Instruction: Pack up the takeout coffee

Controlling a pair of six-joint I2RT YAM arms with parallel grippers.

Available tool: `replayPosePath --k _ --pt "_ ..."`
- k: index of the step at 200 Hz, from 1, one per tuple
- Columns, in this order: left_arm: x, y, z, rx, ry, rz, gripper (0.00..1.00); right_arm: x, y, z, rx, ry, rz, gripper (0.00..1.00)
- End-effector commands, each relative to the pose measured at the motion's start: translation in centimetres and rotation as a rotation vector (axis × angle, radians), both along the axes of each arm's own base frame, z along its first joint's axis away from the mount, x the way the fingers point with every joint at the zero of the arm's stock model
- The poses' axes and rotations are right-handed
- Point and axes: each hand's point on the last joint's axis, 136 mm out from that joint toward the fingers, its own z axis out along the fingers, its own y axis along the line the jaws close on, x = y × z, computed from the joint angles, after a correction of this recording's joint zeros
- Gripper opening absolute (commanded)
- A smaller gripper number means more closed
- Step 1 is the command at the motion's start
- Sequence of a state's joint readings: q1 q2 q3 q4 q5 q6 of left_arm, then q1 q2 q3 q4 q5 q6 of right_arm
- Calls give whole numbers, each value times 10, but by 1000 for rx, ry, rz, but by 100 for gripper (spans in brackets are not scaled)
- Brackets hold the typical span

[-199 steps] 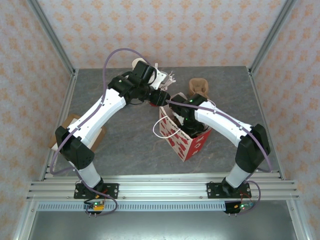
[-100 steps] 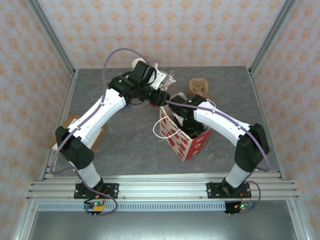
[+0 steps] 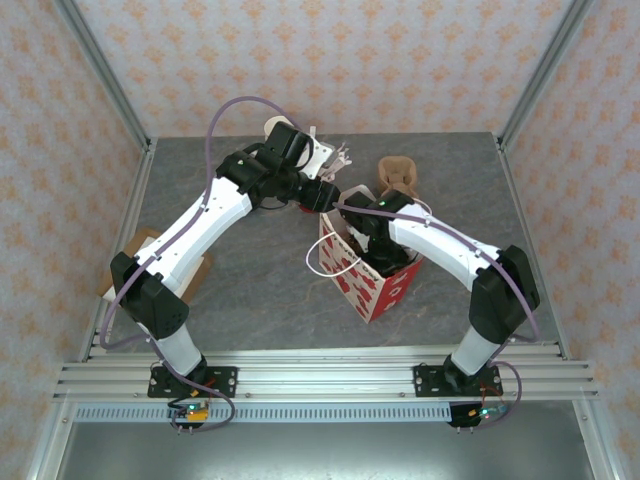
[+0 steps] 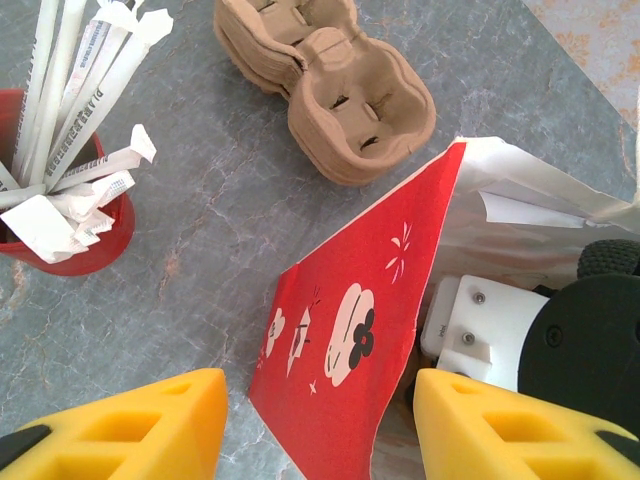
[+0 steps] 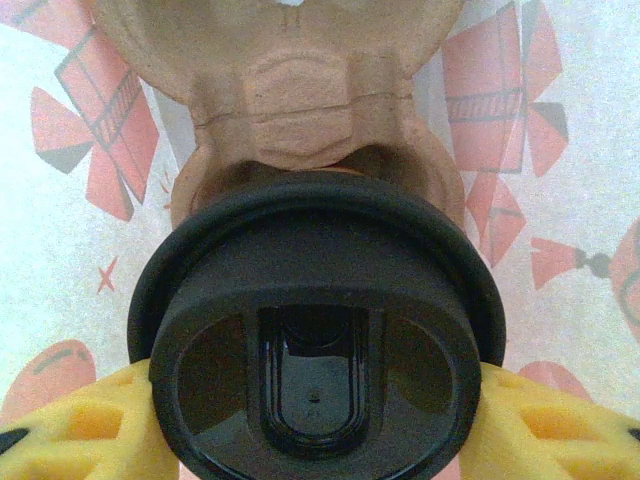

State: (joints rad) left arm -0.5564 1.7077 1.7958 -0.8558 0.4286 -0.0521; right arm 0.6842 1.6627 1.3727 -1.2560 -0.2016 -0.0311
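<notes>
Coffee [image 5: 315, 340] already inside red bag [image 4: 340, 340], by cardboard carrier [image 5: 300, 120]; right gripper [image 5: 315, 435] pinching its sides. Left gripper [image 4: 320, 430] spread, straddling bag wall. Left to do, likely: seat coffee, release, withdraw.

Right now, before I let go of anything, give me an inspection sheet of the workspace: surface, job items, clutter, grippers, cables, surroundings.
Surface: grey marbled table; no spills seen.
Job's things: coffee cup with black lid, down inside the red paper bag, bag carrier showing beyond it.
Clutter: stack of cup carriers; red cup of wrapped straws; cardboard box at the table's left edge.
Grippers: right gripper shut on the coffee cup at its lid; left gripper open, straddling the bag's wall.
Cables: purple cable along each arm; no snag seen.
Surroundings: patterned walls, metal frame.
</notes>
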Motion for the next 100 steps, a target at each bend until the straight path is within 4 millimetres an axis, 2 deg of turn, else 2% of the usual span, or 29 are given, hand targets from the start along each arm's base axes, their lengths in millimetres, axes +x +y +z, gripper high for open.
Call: replayPosePath --k 1,45,68,100 --pt "-11 2 19 -27 -38 -20 53 2 -18 -31 -109 31 -15 43" --pt "-11 1 18 -30 -36 -23 53 2 -19 -40 -127 42 -25 44" --pt "-11 1 20 -30 -40 -21 53 7 -13 -26 -96 15 -28 48" --pt "-10 1 23 -36 -44 -18 53 13 -1 4 -18 -35 -25 67"
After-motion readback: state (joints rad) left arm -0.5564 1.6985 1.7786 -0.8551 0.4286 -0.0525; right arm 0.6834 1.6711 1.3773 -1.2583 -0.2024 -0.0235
